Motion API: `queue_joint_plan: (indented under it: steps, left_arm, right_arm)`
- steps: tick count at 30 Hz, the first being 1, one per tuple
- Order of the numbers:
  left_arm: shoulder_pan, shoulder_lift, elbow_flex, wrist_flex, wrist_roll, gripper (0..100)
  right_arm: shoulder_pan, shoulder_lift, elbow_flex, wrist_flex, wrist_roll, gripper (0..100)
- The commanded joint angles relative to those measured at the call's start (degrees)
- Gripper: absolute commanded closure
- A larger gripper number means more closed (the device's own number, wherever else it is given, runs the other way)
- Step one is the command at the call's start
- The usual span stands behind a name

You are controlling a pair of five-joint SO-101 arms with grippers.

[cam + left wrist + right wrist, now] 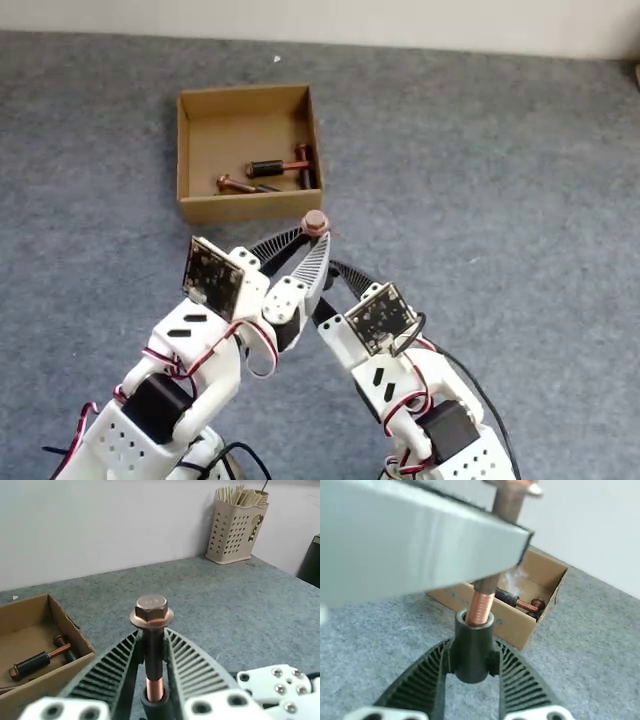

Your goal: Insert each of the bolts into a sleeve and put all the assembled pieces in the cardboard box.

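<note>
Mating in progress above the table, just in front of the cardboard box (245,207). Left gripper (152,642) is pinched on the bolt (151,614), on the shank right under the flanged head, head up. Right gripper (472,652) is clamped round the sleeve (471,639) at mid-body, bore facing up. Threaded tip sits just inside the sleeve mouth; most of the shank is out. Some assembled pieces (268,168) already lie in the box.

Handling, my read: bolt is rigid metal, small but dense. The plating is smooth, so it's likely slippery against the ribbed fingers. Grip close under the flange so the head acts as a stop if it slides. Sleeve looks like dark stiff plastic or rubber, light, and round, so it can roll in the pinch. Hold it mid-length and keep the mouth free. Fit looks close, so any tilt between the axes probably jams. Neither part seems fragile.
</note>
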Motion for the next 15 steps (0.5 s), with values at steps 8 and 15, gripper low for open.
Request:
queue_joint_plan:
  steps: [8, 15]
  left_arm:
    - [-0.3, -0.6, 0.6, 4.3, 0.4, 84]
    - [-0.3, -0.6, -0.7, 7.8, -1.9, 83]
  right_arm:
    - [1.1, -1.1, -2.9, -3.0, 0.4, 99.2]
    - [1.2, -1.1, -2.6, -3.0, 0.4, 99.2]
